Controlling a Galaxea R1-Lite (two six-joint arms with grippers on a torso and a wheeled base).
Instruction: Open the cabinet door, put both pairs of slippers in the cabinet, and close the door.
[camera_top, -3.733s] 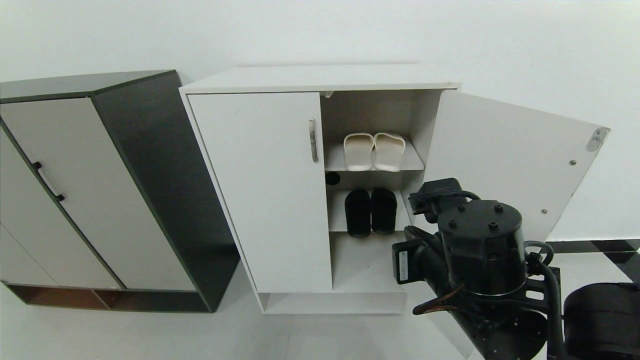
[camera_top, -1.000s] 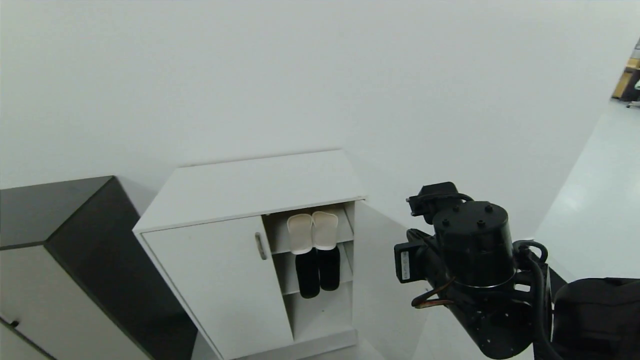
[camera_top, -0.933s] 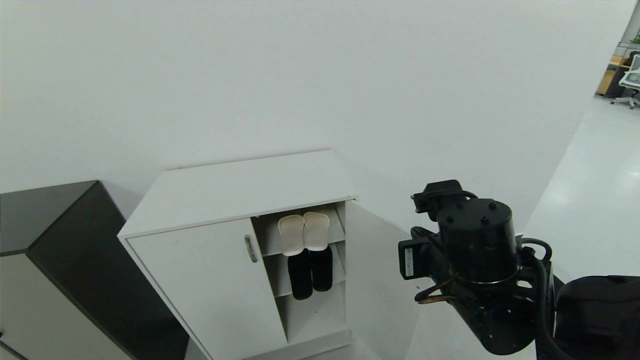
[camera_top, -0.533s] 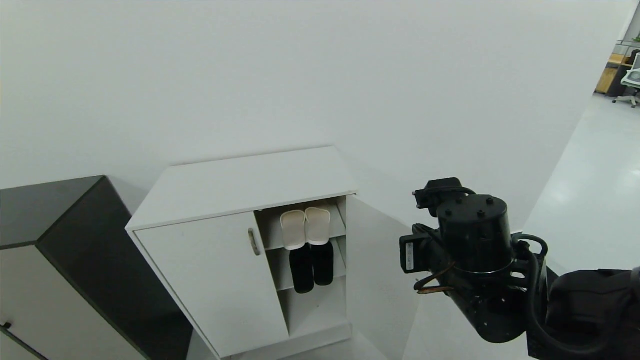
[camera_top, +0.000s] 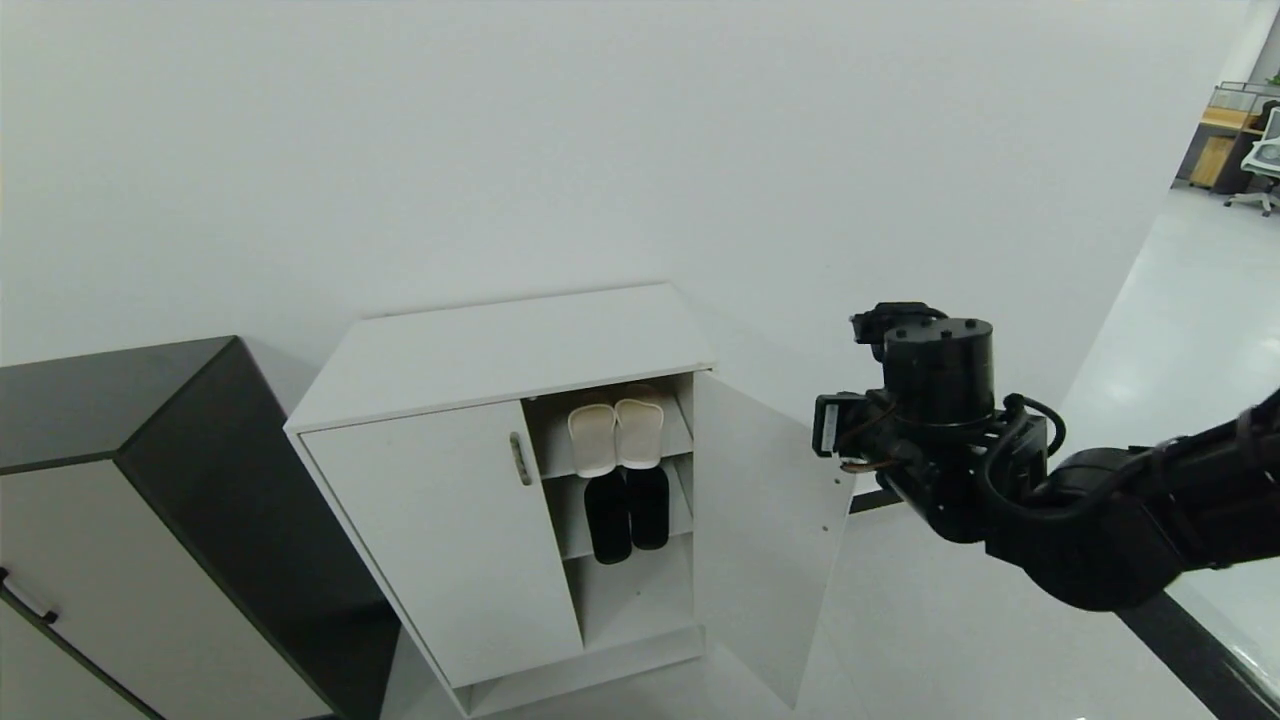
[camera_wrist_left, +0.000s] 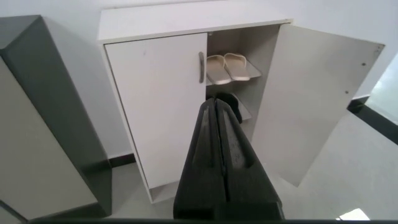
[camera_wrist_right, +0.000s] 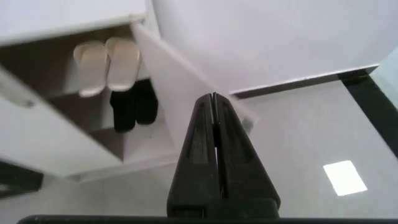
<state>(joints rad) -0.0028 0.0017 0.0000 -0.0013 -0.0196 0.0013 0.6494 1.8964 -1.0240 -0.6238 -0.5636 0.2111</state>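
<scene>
— How is the right arm (camera_top: 1050, 500) placed?
— It comes in from the right side and stretches forward. Its wrist is raised just beside the top outer corner of the right door (camera_top: 765, 530). I cannot tell if they touch. The far end of the arm is cut off by the edge of the view.
— And the tools?
— The right tool (camera_wrist_right: 213, 98) has its two fingers pressed together with nothing between them. It points down toward the edge of that door. The left tool (camera_wrist_left: 216, 102) is also closed and empty, and it faces the front of the cabinet (camera_top: 500, 350).
— Where are the slippers?
— Inside, behind the open right door. The white slippers (camera_top: 615, 435) lie on the upper shelf and the black slippers (camera_top: 627, 515) on the shelf below. The left door (camera_top: 440, 540) is closed.
— Is something hard to see?
— Yes. In the left wrist view the tool covers most of the black pair. The dark cabinet (camera_top: 150, 470) beside it is cut off at the left.
</scene>
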